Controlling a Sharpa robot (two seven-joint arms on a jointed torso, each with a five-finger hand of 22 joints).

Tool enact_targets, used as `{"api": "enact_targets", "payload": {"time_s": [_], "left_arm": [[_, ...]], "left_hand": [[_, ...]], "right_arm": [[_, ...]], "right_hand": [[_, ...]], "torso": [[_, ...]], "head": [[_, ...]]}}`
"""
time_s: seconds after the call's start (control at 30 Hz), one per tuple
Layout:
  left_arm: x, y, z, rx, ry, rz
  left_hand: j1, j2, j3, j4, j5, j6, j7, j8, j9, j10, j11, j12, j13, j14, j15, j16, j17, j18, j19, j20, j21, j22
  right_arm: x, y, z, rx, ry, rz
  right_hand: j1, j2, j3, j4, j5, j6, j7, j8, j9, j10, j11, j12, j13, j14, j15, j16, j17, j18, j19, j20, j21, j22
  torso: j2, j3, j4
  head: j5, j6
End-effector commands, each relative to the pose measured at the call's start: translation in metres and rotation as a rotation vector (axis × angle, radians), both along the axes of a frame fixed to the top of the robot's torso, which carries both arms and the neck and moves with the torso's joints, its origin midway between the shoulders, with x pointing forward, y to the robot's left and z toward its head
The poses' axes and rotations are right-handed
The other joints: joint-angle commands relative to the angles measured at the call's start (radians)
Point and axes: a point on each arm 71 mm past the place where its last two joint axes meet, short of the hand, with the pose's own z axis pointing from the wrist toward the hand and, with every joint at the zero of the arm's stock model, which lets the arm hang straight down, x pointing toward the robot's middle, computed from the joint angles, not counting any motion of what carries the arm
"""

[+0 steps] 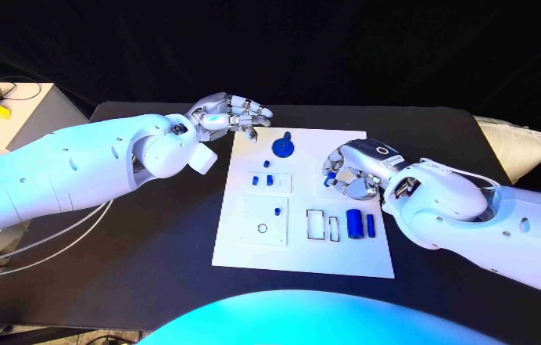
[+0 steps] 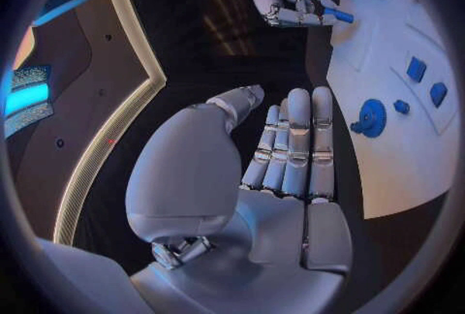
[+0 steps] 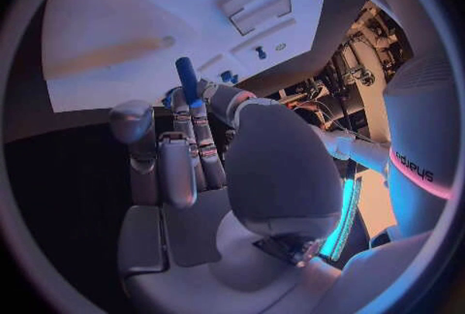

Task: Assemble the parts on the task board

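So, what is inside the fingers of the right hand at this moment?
The right hand holds a small blue peg above the task board. Its lower end sticks out past the fingers; its upper end is covered by them.

White task board (image 1: 338, 263); blue parts (image 1: 355, 224); black table (image 1: 147, 267); silver hands.

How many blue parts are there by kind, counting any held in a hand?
Gears: 1
Square blocks: 2
Loose rods: 2
Held rod, in the right hand: 1
Loose small pegs: 2
Total: 8
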Motion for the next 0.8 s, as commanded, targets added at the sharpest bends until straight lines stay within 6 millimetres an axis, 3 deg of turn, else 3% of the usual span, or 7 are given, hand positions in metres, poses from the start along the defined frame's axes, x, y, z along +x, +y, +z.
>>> {"api": "enact_targets", "payload": {"time_s": [0.03, 0.3, 0.8], "left_arm": [[-0.001, -0.003, 0.0, -0.015, -0.002, -0.02], [-0.001, -0.005, -0.001, -0.019, 0.0, -0.027], [-0.001, -0.009, -0.002, -0.024, 0.001, -0.037]], "left_hand": [[-0.001, 0.009, -0.002, 0.003, -0.001, -0.008, 0.0, 0.006, 0.0, -0.004, 0.006, 0.0, -0.001, 0.0, 0.007, -0.003, -0.001, 0.014, 0.008, 0.001, -0.007, -0.002], [0.001, 0.009, -0.002, 0.003, -0.001, -0.007, -0.001, 0.008, 0.0, -0.004, 0.005, 0.001, -0.001, 0.0, 0.006, -0.003, -0.001, 0.014, 0.009, 0.001, -0.008, -0.002], [0.003, 0.01, -0.002, 0.003, -0.001, -0.004, -0.003, 0.012, 0.001, -0.002, 0.004, 0.002, -0.001, 0.0, 0.006, -0.003, -0.002, 0.015, 0.009, 0.001, -0.009, -0.003]], "right_arm": [[-0.004, 0.003, 0.009, 0.057, -0.042, 0.009], [-0.018, 0.028, 0.013, 0.115, -0.016, 0.075], [-0.046, 0.09, -0.013, 0.165, 0.054, 0.234]], "right_hand": [[0.019, 0.007, 0.0, -0.006, 0.006, -0.002, 0.003, 0.001, -0.001, 0.037, -0.029, 0.0, 0.008, 0.037, -0.006, 0.004, 0.002, -0.014, 0.003, -0.001, 0.005, 0.002], [0.021, 0.001, 0.003, -0.012, 0.011, -0.003, 0.005, 0.0, 0.0, 0.039, -0.028, -0.002, 0.009, 0.037, -0.006, 0.004, 0.001, -0.014, 0.003, -0.001, 0.006, 0.004], [0.023, 0.0, 0.007, -0.018, 0.016, -0.004, 0.006, -0.001, 0.0, 0.039, -0.027, -0.005, 0.01, 0.036, -0.005, 0.003, -0.003, -0.013, -0.001, -0.001, 0.0, -0.001]], "torso": [[0.001, 0.0004, -0.0002], [0.001, 0.0006, -0.0011], [0.002, -0.0008, 0.0013]], "head": [[0.002, 0.0], [0.014, 0.0], [0.038, 0.0]]}}
